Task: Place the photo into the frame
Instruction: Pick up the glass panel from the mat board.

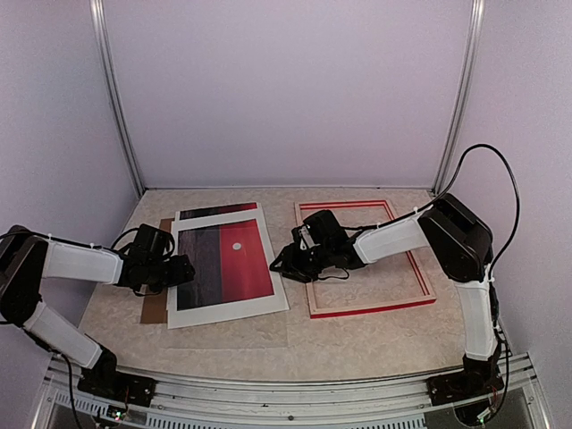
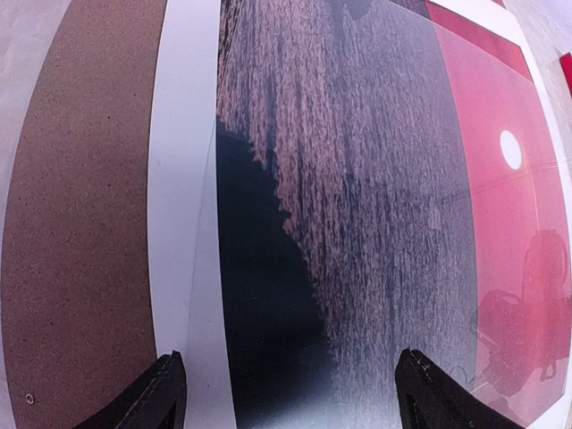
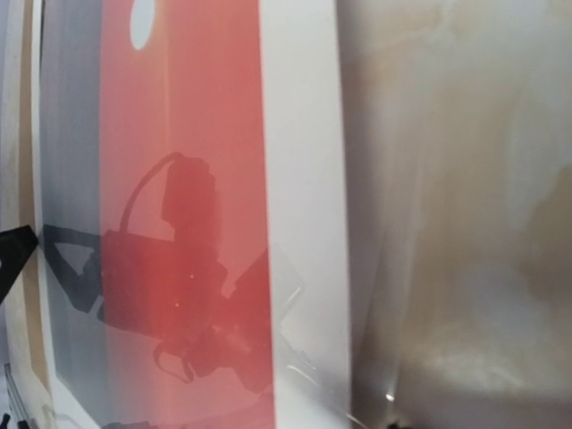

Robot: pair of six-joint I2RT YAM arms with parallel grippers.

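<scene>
My left gripper (image 1: 181, 268) reaches in low from the left, jaws wide and empty, over the dark half of the red-and-blackish rectangular photo (image 1: 223, 262), lying flat just left of the red-faced wooden frame (image 1: 371, 307); my right gripper (image 1: 281, 263) stoops at the photo's right edge, grip impossible to tell.

photo (image 1: 223, 262) left, frame (image 1: 375, 308) right (apart) — on table (image 1: 357, 344)
</scene>
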